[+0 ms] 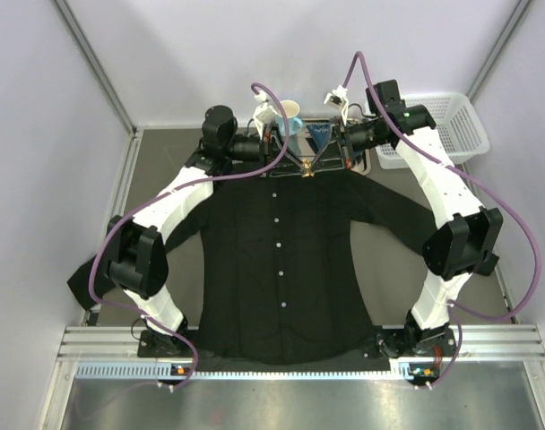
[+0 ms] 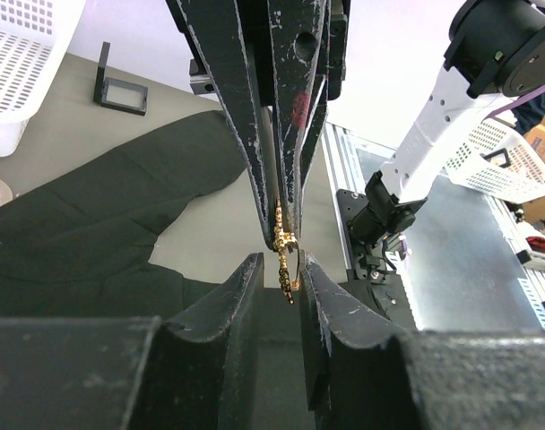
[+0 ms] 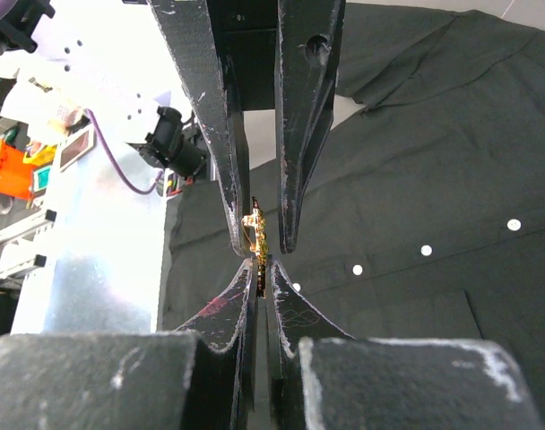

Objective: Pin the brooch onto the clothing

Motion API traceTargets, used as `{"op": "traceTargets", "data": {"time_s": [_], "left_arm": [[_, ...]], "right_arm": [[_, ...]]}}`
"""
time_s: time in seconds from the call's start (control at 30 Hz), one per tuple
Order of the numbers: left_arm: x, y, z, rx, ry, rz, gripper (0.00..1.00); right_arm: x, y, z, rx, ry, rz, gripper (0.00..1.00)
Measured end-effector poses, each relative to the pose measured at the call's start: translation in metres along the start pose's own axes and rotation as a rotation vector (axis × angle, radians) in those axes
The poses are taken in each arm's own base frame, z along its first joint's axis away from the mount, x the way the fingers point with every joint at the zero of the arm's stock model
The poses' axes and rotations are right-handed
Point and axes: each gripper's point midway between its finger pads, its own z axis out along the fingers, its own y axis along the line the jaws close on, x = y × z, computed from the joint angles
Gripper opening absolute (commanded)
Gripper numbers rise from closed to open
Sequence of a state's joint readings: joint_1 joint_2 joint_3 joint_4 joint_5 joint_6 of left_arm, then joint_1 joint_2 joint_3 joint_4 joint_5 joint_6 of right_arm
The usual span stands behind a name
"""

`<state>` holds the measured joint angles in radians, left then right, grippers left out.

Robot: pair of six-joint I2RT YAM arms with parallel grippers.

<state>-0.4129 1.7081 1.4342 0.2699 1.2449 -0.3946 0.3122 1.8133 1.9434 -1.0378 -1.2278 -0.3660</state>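
The black shirt (image 1: 281,269) lies flat on the table, buttons up, collar at the far side. The tiny golden brooch (image 1: 306,170) hangs in the air above the collar, between the two grippers. My right gripper (image 3: 264,266) is shut on the brooch (image 3: 257,228), pinching its lower part edge-on. My left gripper (image 2: 280,262) faces it tip to tip and is open, its fingers either side of the brooch (image 2: 284,255) with a gap to the left finger. The shirt also shows below in the left wrist view (image 2: 75,224) and the right wrist view (image 3: 416,179).
A white basket (image 1: 443,125) stands at the back right. A cup (image 1: 290,112) and a silver metal tray sit behind the collar. A small black frame (image 2: 125,90) lies beyond the shirt's sleeve. A metal rail (image 1: 299,340) runs along the near edge.
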Motion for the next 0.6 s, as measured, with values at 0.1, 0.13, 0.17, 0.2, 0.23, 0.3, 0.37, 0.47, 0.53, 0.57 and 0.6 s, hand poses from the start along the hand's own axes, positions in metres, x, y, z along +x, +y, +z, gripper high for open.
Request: {"op": "traceTargets", "data": {"time_s": [0.1, 0.13, 0.17, 0.2, 0.23, 0.3, 0.37, 0.47, 0.53, 0.57, 0.6], "left_arm": [[0.0015, 0.0005, 0.0, -0.001, 0.001, -0.004, 0.24], [0.0016, 0.0005, 0.0001, 0.0, 0.0, -0.004, 0.24], [0.0013, 0.0, 0.0003, 0.0, -0.003, -0.001, 0.23], [0.0016, -0.0001, 0.0002, -0.003, -0.005, -0.006, 0.22], [0.0021, -0.0001, 0.0002, -0.005, -0.009, -0.007, 0.2], [0.0035, 0.0001, 0.0003, -0.013, -0.019, -0.014, 0.18], [0.0043, 0.0007, 0.0017, -0.019, -0.026, -0.019, 0.14], [0.0049, 0.0022, 0.0024, -0.029, -0.031, -0.033, 0.12], [0.0036, 0.0027, 0.0025, -0.033, -0.036, -0.031, 0.11], [0.0027, 0.0029, 0.0026, -0.035, -0.04, -0.027, 0.11], [0.0021, 0.0031, 0.0026, -0.036, -0.042, -0.026, 0.11]], "right_arm": [[0.0, -0.0002, 0.0001, 0.0, 0.0, 0.003, 0.0], [-0.0001, -0.0003, 0.0002, 0.001, 0.0, 0.005, 0.0], [-0.0001, -0.0007, 0.0003, 0.001, -0.001, 0.009, 0.0], [0.0, -0.0009, 0.0006, 0.0, -0.001, 0.014, 0.0], [0.0006, -0.0014, 0.0009, -0.001, -0.001, 0.02, 0.0], [0.0017, -0.0027, 0.002, -0.005, -0.002, 0.032, 0.0], [0.0029, -0.0042, 0.0031, -0.008, -0.003, 0.046, 0.0], [0.003, -0.0051, 0.0035, -0.011, -0.005, 0.066, 0.0], [0.0015, -0.0056, 0.0034, -0.011, -0.01, 0.071, 0.0], [0.0008, -0.0058, 0.0032, -0.01, -0.012, 0.074, 0.0], [0.0001, -0.0059, 0.003, -0.01, -0.014, 0.077, 0.0]]}}
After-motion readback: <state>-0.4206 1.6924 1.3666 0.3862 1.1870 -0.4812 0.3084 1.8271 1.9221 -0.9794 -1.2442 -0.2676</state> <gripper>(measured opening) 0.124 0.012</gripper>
